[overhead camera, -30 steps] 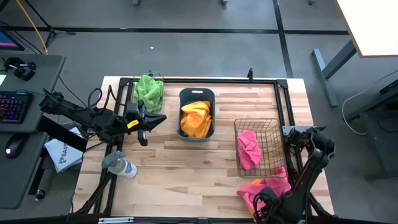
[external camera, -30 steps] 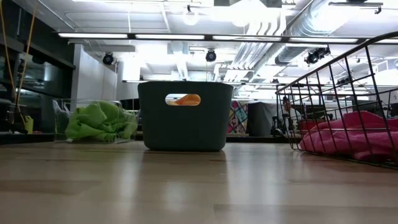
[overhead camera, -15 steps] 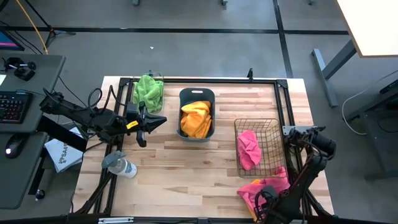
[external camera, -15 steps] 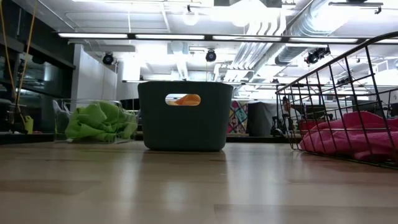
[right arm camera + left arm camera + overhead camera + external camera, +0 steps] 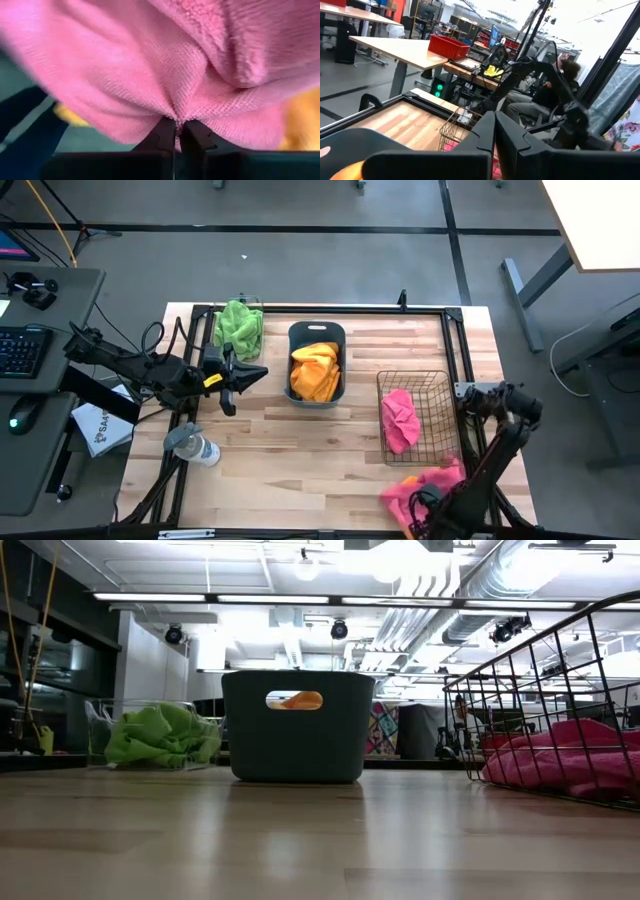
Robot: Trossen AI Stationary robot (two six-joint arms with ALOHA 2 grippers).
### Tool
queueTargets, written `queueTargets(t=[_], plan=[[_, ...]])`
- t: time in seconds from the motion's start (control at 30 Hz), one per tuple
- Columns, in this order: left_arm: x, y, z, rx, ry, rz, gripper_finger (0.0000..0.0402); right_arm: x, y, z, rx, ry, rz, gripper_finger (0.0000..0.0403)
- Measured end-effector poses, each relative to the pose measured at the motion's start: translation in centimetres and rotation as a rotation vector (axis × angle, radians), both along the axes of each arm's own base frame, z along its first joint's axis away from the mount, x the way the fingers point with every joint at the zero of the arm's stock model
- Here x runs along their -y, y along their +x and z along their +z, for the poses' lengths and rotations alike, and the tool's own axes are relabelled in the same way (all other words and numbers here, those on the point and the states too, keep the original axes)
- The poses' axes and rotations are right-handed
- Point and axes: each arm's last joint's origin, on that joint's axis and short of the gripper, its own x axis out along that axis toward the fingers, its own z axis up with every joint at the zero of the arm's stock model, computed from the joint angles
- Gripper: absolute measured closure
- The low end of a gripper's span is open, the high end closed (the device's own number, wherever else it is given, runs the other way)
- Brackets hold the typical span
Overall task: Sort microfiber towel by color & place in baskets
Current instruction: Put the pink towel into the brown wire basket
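Where pinched, bunched fuzzy pink towel [image 5: 165, 65]

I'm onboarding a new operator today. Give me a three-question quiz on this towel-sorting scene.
1. True or false: the right gripper is shut on a pink towel.
2. Which towels lie in the teal tub? A) green B) orange C) pink
3. Fill in: the left gripper hangs between the clear bin and the ____.

Key: 1. true; 2. B; 3. teal tub
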Motion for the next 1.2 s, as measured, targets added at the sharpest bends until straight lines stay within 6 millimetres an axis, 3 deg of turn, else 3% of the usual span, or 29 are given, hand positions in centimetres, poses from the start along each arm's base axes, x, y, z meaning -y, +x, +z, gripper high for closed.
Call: queueTargets(t=[0.13,0.3,0.47,0.6,0.87,1.2], plan=[[-0.1,0.0,0.0,-0.002,0.007,0.018,0.0402,0.7,-0.2,5.6,0.068,0.009,0.065,0.0396],[-0.1,0.0,0.0,-0.01,0.034,0.039,0.0401,3.5,-1.3,12.4,0.192,-0.096,0.07,0.0399],[-0.2,0.0,0.0,-0.014,0.049,0.062,0.0401,6.8,-1.6,16.4,0.373,-0.272,-0.006,0.0401],[-0.2,0.0,0.0,-0.014,0.048,0.061,0.0401,8.0,-0.4,17.6,0.517,-0.27,0.003,0.0402],[-0.1,0.0,0.0,-0.014,0.049,0.05,0.0401,8.1,3.9,18.2,0.715,-0.134,0.245,0.0402],[-0.1,0.0,-0.3,-0.039,0.06,0.047,0.0402,12.4,10.2,19.5,0.974,-0.236,0.401,0.0402]])
